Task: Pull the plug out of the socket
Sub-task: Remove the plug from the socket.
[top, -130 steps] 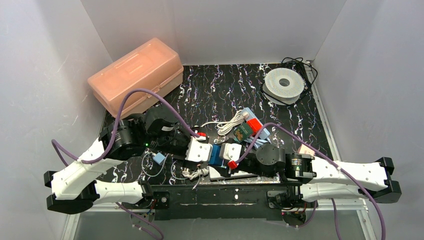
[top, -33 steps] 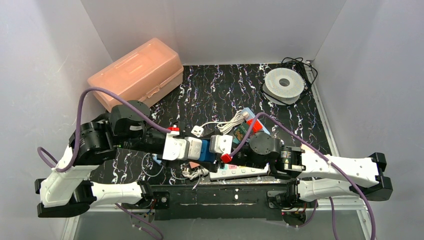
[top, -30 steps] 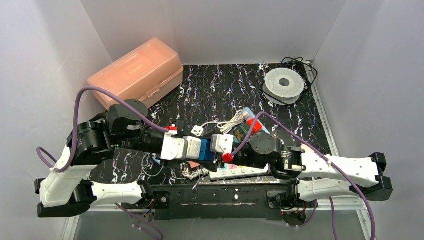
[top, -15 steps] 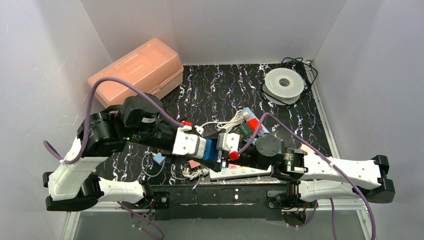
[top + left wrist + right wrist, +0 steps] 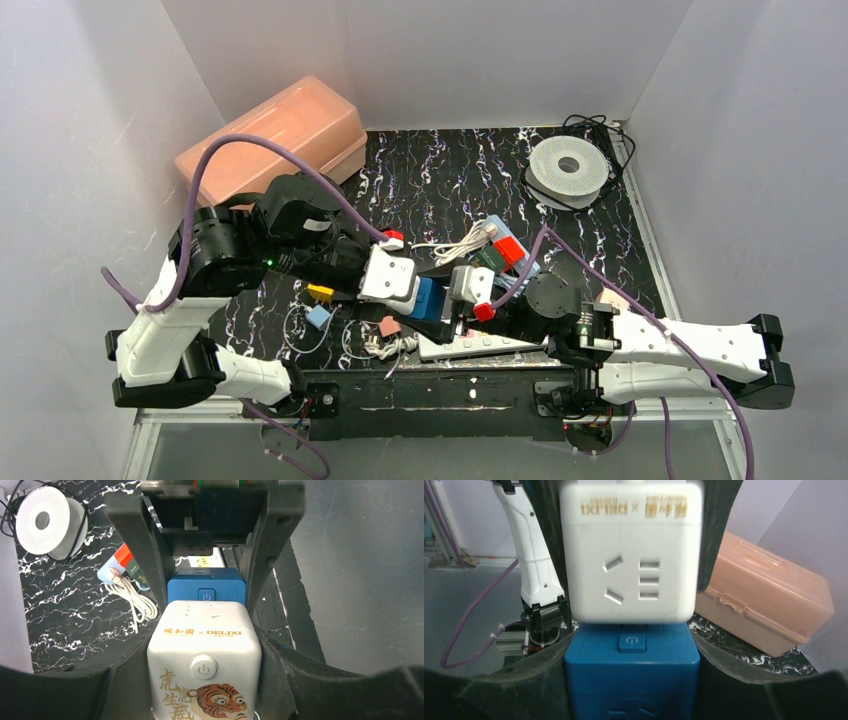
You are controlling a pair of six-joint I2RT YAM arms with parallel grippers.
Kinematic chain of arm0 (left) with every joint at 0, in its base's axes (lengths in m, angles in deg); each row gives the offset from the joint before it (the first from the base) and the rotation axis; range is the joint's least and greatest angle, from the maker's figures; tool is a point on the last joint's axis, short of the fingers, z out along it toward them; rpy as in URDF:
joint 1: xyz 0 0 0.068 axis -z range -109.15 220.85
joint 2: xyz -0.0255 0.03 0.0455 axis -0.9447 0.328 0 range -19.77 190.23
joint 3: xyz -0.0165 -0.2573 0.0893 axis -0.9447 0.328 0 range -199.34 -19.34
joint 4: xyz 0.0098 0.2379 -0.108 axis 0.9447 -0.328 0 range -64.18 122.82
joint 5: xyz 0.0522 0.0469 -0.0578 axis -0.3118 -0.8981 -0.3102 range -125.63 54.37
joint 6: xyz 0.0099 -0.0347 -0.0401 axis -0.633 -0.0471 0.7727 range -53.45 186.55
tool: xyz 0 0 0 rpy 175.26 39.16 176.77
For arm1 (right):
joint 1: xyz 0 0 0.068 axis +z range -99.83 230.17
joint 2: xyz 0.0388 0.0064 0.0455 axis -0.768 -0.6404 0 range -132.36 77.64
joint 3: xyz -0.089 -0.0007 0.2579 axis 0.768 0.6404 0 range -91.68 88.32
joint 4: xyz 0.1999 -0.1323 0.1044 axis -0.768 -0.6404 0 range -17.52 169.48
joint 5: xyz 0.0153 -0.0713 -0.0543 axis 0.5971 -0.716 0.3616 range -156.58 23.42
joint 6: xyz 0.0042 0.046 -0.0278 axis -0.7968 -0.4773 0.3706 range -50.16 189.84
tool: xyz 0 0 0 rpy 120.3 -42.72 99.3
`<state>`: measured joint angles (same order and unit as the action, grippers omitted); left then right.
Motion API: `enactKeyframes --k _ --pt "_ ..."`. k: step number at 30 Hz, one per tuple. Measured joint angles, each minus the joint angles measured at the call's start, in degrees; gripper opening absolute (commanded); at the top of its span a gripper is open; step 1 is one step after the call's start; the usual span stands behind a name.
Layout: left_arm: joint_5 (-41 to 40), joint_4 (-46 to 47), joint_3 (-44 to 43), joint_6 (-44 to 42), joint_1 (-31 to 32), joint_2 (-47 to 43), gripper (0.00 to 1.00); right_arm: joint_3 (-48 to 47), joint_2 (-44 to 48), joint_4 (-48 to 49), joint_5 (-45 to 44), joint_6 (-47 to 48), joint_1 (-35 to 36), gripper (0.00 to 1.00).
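The left gripper [image 5: 205, 641] is clenched on the white socket cube [image 5: 205, 680], one dark finger against each side. The cube's top face carries a power button and a tiger print. Directly beyond it, pressed end to end against it, sits the blue adapter cube [image 5: 206, 586]. No gap shows between the two in the left wrist view, and in the right wrist view only a thin dark seam divides them, so I cannot tell whether they have parted. The right gripper [image 5: 631, 645] grasps the blue cube from the opposite side, with its fingers flanking both flanks of it. From there the white cube's slotted socket face looks back at the camera. In the overhead view the pair hangs between the two wrists, above the near middle of the table.

The table [image 5: 450, 165] has a black top veined with white. A peach plastic box [image 5: 275, 140] stands at its far left, against the walls. Small yellow [image 5: 320, 292], blue [image 5: 318, 317] and pink [image 5: 388, 326] pieces lie near the left arm. A coiled white cable [image 5: 465, 243] lies at centre, and a white power strip [image 5: 480, 345] lies along the near edge. A white spool [image 5: 568, 168] rests in the far right corner. Plain pale walls [image 5: 450, 60] enclose three sides.
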<state>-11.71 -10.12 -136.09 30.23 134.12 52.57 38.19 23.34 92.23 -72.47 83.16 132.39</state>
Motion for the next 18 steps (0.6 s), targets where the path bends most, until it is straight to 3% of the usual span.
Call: enactKeyframes --k 2,6,10,18 --pt "0.5 -1.4 -2.8 0.7 0.0 1.4 0.00 0.0 0.3 -1.6 -0.2 0.1 0.0 0.01" --pt "3.3 1.4 -9.8 2.6 -0.1 0.9 0.00 1.0 -3.2 -15.8 -1.3 1.8 0.4 0.01" --pt "6.0 1.8 -9.6 3.8 -0.1 -2.3 0.00 1.4 -8.1 -26.1 -2.4 3.2 1.8 0.01" --pt "3.8 1.3 -6.5 2.4 -0.1 -4.4 0.00 3.6 -1.3 -26.2 -7.6 3.2 1.5 0.01"
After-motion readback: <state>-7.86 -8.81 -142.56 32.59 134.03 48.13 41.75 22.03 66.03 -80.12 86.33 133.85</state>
